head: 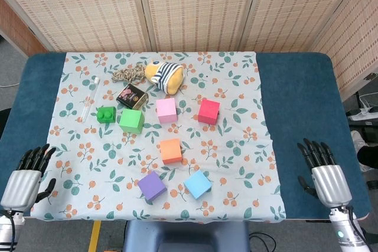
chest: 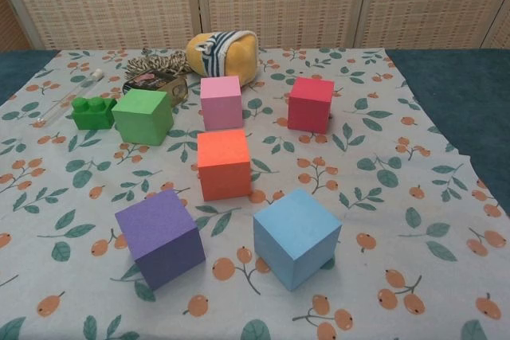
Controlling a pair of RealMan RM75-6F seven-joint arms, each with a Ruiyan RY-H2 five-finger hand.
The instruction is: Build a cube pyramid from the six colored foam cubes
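Six foam cubes lie apart on the floral cloth [head: 236, 163]: green [head: 132, 121] [chest: 143, 116], pink [head: 166, 110] [chest: 221, 102], red [head: 208, 111] [chest: 311, 104], orange [head: 170, 150] [chest: 224, 163], purple [head: 152, 186] [chest: 160, 237] and light blue [head: 198, 184] [chest: 296, 237]. None is stacked. My left hand [head: 26, 176] hovers at the near left edge, fingers apart, holding nothing. At the near right, my right hand [head: 323, 173] is likewise spread above the blue table and holds nothing. Neither hand shows in the chest view.
A small green toy brick [head: 106, 114] [chest: 93, 112] sits left of the green cube. Behind it are a dark tin [head: 132, 95], a coil of rope [head: 129, 75], a striped yellow plush toy [head: 164, 75] [chest: 225, 53] and a clear tube [head: 90, 98].
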